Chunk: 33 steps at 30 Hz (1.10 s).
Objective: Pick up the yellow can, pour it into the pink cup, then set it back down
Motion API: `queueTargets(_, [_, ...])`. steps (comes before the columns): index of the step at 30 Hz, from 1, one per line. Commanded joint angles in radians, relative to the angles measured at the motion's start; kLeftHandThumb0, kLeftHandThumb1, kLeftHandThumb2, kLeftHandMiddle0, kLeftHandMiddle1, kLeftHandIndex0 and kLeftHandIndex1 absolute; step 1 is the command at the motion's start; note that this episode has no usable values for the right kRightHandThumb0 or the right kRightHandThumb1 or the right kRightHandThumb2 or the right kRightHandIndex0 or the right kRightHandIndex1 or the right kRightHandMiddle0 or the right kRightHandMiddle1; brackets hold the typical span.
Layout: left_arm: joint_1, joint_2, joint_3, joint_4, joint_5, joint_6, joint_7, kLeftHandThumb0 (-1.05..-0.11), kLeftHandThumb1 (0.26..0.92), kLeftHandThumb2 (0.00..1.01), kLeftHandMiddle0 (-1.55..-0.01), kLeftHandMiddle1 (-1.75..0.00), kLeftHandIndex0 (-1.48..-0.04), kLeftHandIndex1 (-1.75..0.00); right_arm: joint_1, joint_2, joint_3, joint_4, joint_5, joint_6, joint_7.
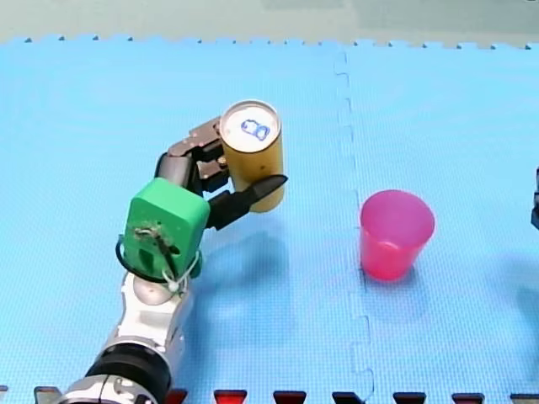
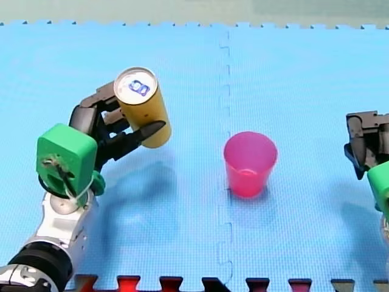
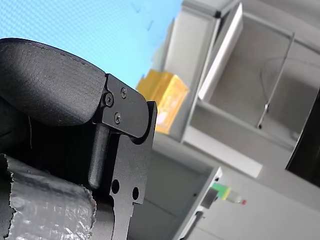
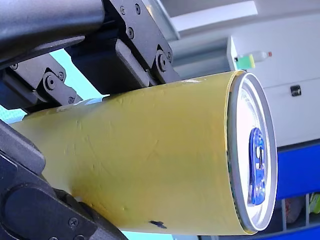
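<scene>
My left hand (image 1: pixel 238 168) is shut on the yellow can (image 1: pixel 257 160), with the thumb across its front and the other fingers behind it. The can stands nearly upright above the blue mat, its silver top with a blue tab facing up, and its shadow falls on the mat below. The second wrist view shows the same can (image 4: pixel 150 160) between the dark fingers (image 4: pixel 125 45). To the can's right the pink cup (image 1: pixel 396 231) stands upright on the mat, apart from the can. My right hand (image 2: pixel 364 143) is at the right edge, holding nothing.
A blue foam mat (image 1: pixel 101 101) covers the surface, with a puzzle seam (image 1: pixel 348 151) running between the can and the cup. Red and black tabs (image 2: pixel 170 283) line the mat's front edge. Grey shelving and a yellow box (image 3: pixel 162 97) lie beyond the mat.
</scene>
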<state>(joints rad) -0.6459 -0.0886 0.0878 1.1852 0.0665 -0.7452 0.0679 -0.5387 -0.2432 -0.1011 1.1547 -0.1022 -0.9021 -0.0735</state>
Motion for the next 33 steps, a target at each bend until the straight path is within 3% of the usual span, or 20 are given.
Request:
queueTargets(1, [-0.026,-0.002,-0.008,0.007,0.010,-0.006,0.017,-0.369,0.789,0.00,-1.37,-0.01,-1.23,0.00,-0.001,0.001,0.000,0.001,0.000,0.002,-0.003])
queueTargets(19, [-0.188,-0.027,-0.114,0.029,0.142,0.089,0.178,-0.372,0.785,0.00,-1.39,-0.01,-1.24,0.00,0.008,0.021,0.010,-0.009,-0.009,-0.001,-0.027])
queueTargets(24, [-0.211,-0.022,-0.180,0.027,0.234,0.089,0.289,-0.374,0.785,0.00,-1.39,-0.01,-1.23,0.00,0.008,0.026,0.012,-0.013,-0.011,0.005,-0.034])
queueTargets(33, [-0.262,-0.012,-0.305,0.036,0.399,0.167,0.480,-0.382,0.781,0.00,-1.36,0.00,-1.23,0.00,0.008,0.031,0.014,-0.020,-0.014,0.018,-0.044])
